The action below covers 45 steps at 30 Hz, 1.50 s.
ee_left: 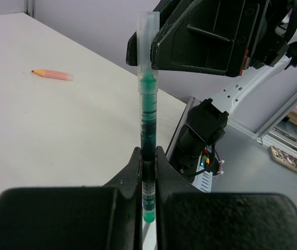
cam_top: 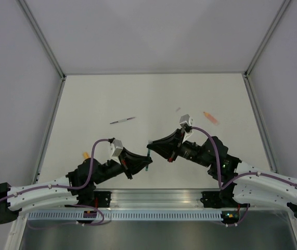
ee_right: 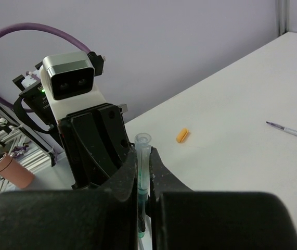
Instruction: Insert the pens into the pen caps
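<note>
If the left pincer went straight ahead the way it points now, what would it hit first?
The right pincer, which grips the far end of the green pen that the left pincer holds. The exact gap between them is hard to judge.

The clear pen (ee_left: 147, 112) shows green inside; marker (ee_left: 53, 74) pink-orange, cap (ee_right: 182, 135) yellow-orange, table (cam_top: 153, 99) white.

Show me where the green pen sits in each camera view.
Top external: the green pen is low centre, between the two grippers.
Left wrist: upright at centre, rising from the left gripper.
Right wrist: bottom centre, clamped in the right gripper.
Shared landmark: the left gripper, visible in all three, gripping the pen.
</note>
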{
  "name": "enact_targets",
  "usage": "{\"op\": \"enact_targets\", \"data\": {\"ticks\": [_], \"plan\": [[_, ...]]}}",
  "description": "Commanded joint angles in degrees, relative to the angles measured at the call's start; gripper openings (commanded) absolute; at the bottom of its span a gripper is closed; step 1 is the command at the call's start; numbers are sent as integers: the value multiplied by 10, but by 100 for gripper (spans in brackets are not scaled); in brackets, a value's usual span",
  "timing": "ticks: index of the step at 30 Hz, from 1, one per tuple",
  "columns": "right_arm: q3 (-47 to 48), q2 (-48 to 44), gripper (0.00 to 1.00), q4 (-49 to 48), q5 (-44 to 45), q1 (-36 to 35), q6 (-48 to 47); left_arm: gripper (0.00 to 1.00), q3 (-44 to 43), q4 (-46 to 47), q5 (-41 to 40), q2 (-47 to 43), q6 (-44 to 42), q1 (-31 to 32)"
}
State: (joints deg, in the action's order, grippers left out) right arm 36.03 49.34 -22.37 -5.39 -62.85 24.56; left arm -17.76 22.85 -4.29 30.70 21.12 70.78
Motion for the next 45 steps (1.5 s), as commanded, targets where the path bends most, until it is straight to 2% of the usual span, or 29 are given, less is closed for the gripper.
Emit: {"op": "enact_targets", "data": {"ticks": [1,8,15,20,25,45], "plan": [[-24,11,0,-3,-15,-3,-17,2,-30,73,31,-6,11,1],[-49,15,0,-27,-21,-5,-19,2,-31,87,34,-17,10,1],[-63,5,0,-26,-2,-14,-38,2,-60,62,3,-23,9,1],[-81,7,0,-45,20,-19,-45,2,-79,73,5,1,15,1],[-112,8,0,-102,30,-28,-46,2,-86,94,-4,15,11,1],[-138,37,0,-132,68,-73,-56,2,-141,90,-31,25,-43,1]]}}
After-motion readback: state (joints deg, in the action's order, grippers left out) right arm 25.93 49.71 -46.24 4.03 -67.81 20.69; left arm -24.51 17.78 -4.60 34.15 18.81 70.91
